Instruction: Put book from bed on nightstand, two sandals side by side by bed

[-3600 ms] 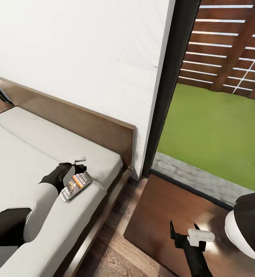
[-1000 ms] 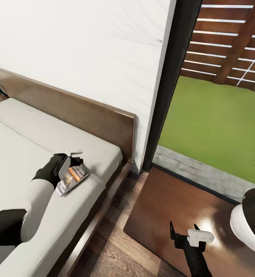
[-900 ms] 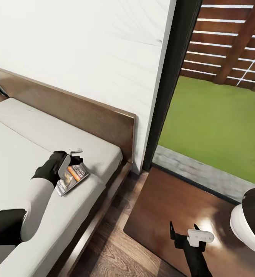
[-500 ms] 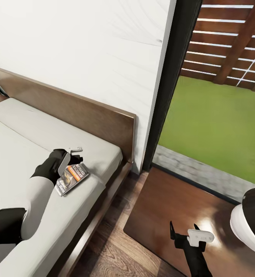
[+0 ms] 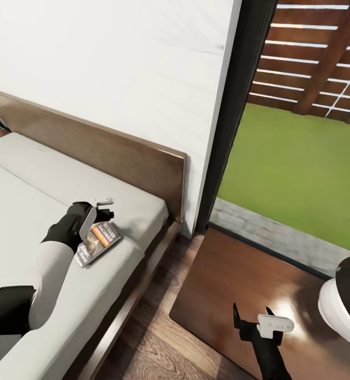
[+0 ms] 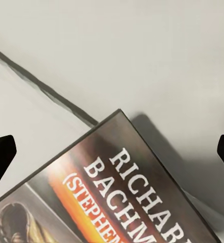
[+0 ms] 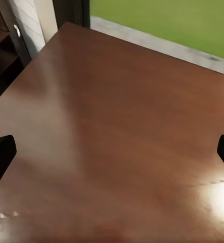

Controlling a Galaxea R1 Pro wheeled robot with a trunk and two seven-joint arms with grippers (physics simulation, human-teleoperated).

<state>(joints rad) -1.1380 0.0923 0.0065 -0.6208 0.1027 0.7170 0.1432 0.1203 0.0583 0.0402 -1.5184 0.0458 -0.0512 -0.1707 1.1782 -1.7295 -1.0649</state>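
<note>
The book (image 5: pixel 97 243) lies flat on the bed (image 5: pixel 38 221) near its outer edge. The left tool (image 5: pixel 102 210) hovers above it, spread for grasping; the nightstand (image 5: pixel 233 279) stands alongside, ready to receive it.

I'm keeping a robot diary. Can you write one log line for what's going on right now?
left pincer: open, over book | book: flat on bed, not lifted | right pincer: open, above nightstand | stage: about to grab book
</note>
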